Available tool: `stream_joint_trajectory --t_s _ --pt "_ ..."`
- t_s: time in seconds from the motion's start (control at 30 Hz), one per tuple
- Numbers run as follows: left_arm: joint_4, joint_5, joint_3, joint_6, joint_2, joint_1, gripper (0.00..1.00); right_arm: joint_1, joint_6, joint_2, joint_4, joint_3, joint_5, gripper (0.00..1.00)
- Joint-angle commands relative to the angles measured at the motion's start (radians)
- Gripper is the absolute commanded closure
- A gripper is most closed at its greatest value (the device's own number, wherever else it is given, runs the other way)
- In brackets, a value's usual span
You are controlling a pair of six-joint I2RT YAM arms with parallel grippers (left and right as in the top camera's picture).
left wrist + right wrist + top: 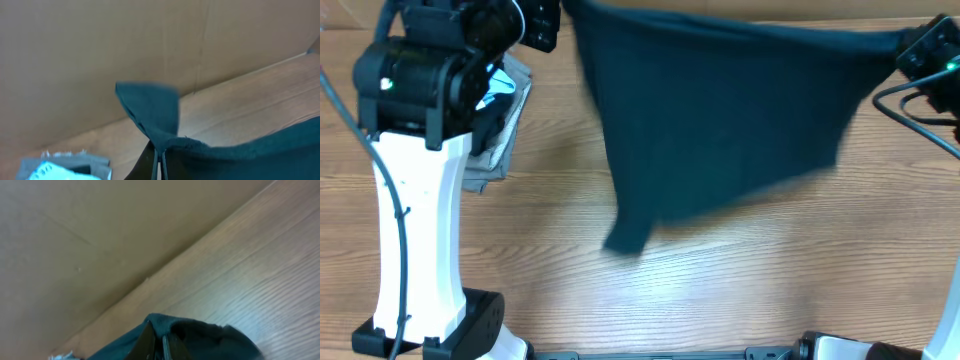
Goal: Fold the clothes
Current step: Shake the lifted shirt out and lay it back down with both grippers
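Folding barely started: black T-shirt hangs unfolded between left gripper and right gripper, both pinched onto its corners.

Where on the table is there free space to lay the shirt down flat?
Bare wood of the table lies on the near side of the black T-shirt, from the left arm to the right edge. Crowded: the far left, where the grey garment lies under that arm.
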Motion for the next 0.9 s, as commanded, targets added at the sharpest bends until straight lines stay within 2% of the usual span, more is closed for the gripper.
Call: stream_joint_trajectory --t_s 0.0,0.13,0.17,0.27,0.37,0.5,0.67,0.87 --pt "-0.042 0.067 0.078 0.039 -0.069 0.004 0.96 -0.056 -0.008 -0.04 -0.02 0.029 0.011 0.96" --pt "-0.239 0.064 0.068 0.029 -0.044 0.005 0.96 -0.103 -0.009 -0.014 -0.15 0.028 0.014 0.96" --pt "-0.32 0.023 0.065 0.016 -0.018 0.005 0.96 -0.114 -0.031 0.01 -0.2 0.021 0.014 0.96" --pt "-0.434 -0.051 0.065 -0.035 0.04 0.005 0.96 -0.115 -0.078 0.055 -0.269 -0.008 0.013 0.96" --pt "-0.586 -0.062 0.064 -0.095 0.134 0.005 0.96 -0.111 -0.135 0.114 -0.316 -0.126 -0.009 0.96" --pt "-0.597 -0.022 -0.022 -0.128 0.187 0.0 0.96 -0.111 -0.181 0.134 -0.294 -0.326 -0.054 0.96" --pt "-0.597 -0.025 -0.221 -0.158 0.185 -0.012 0.96 -0.111 -0.211 0.133 -0.266 -0.53 -0.058 0.96" --pt "-0.597 -0.033 -0.515 -0.188 0.089 -0.017 0.96 -0.111 -0.246 0.133 -0.313 -0.637 -0.057 0.96"
